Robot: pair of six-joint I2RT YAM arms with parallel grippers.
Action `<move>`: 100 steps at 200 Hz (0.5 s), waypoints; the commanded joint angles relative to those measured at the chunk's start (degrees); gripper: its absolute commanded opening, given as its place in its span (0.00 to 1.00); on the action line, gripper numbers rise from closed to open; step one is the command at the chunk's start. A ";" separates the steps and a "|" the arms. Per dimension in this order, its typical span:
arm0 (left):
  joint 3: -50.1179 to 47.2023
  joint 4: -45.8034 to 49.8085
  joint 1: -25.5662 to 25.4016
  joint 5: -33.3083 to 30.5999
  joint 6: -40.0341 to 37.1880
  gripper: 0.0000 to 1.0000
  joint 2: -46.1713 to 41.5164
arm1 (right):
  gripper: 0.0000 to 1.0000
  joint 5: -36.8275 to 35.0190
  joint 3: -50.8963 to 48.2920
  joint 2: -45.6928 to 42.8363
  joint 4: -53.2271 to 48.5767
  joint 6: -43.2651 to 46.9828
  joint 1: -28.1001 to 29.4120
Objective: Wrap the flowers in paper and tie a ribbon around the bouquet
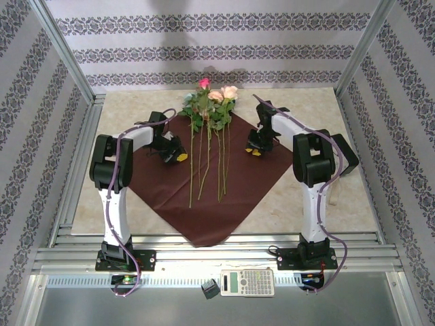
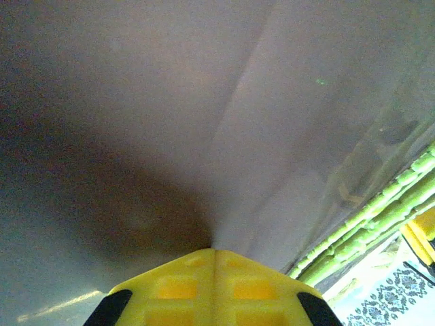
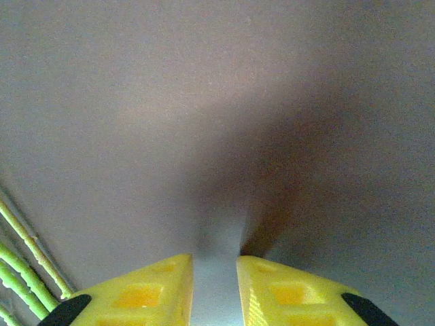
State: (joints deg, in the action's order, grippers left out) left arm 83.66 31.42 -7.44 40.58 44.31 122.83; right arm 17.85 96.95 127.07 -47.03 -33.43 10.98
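Paper [image 2: 136, 136] blurred, colourless (left wrist view)
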 commanded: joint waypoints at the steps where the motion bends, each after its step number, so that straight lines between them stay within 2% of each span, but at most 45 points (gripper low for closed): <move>1: 2.63 -0.93 -1.33 -1.40 2.78 0.00 3.14 | 0.31 -3.75 -0.74 -1.39 -1.94 2.65 -2.55; 25: 6.15 -0.22 -2.07 -1.77 3.02 0.00 5.07 | 0.39 -4.89 1.22 -2.89 -2.90 5.77 -3.05; 51: 7.24 1.00 -2.15 -4.45 2.41 0.03 2.05 | 0.47 -8.56 0.17 -9.92 -2.37 9.44 -1.60; 76: 5.40 3.00 -2.11 -6.98 1.78 0.11 -4.01 | 0.50 -12.68 -2.30 -16.49 -2.80 14.35 3.74; 100: 0.60 4.25 -1.31 -5.11 1.40 0.11 -8.92 | 0.49 -13.80 -6.20 -20.54 -2.51 18.10 12.70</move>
State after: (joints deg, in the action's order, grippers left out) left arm 87.74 32.36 -9.65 35.55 46.37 121.12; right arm 7.27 94.43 110.93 -48.14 -21.61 14.96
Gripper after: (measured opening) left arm 0.115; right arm 0.500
